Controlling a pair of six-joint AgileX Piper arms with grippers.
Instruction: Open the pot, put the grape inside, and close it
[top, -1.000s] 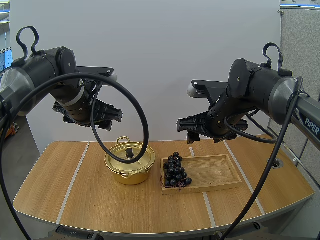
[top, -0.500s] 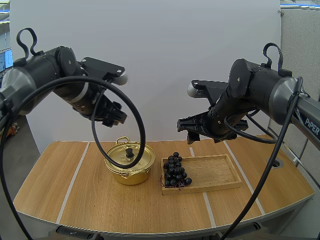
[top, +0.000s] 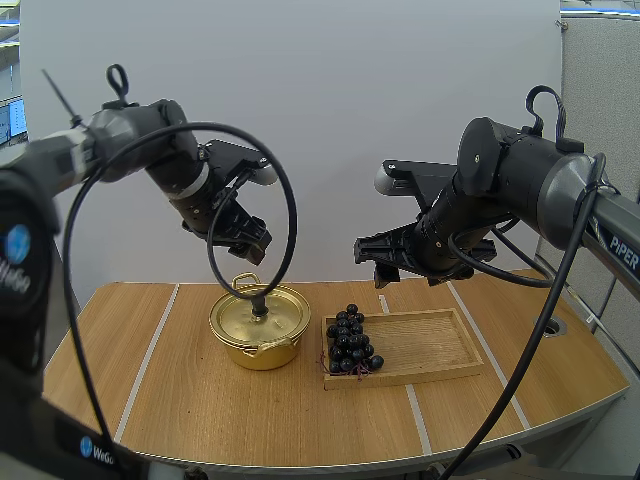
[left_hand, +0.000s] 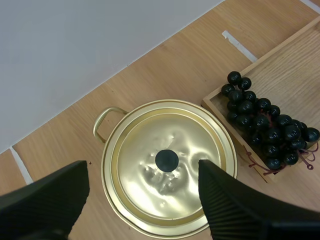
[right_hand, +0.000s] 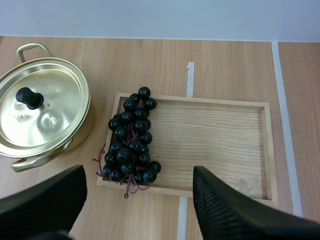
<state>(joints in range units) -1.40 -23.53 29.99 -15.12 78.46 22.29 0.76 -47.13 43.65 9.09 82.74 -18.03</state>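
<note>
Pot (top: 258, 352) stands closed directly beneath my left gripper (left_hand: 142, 167), which hangs well above it. The gripper's fingers (left_hand: 50, 197) are spread wide and hold nothing. From the left wrist view they stand one on each side of the black knob (left_hand: 166, 160) at the centre of the golden lid (left_hand: 145, 145), and the lid lies flat on the pot's rim. Just beyond the pot, towards my right arm, the bunch of grapes (right_hand: 131, 142) lies on the end of the wooden tray (right_hand: 215, 137) closest to the pot, with one or two berries over the tray's edge. My right gripper (right_hand: 139, 172) hovers high above that tray, released, its fingers parted with nothing between them and the grapes below the gap. Pot and tray stand side by side on the wooden table (top: 150, 385), near each other but not touching.
</note>
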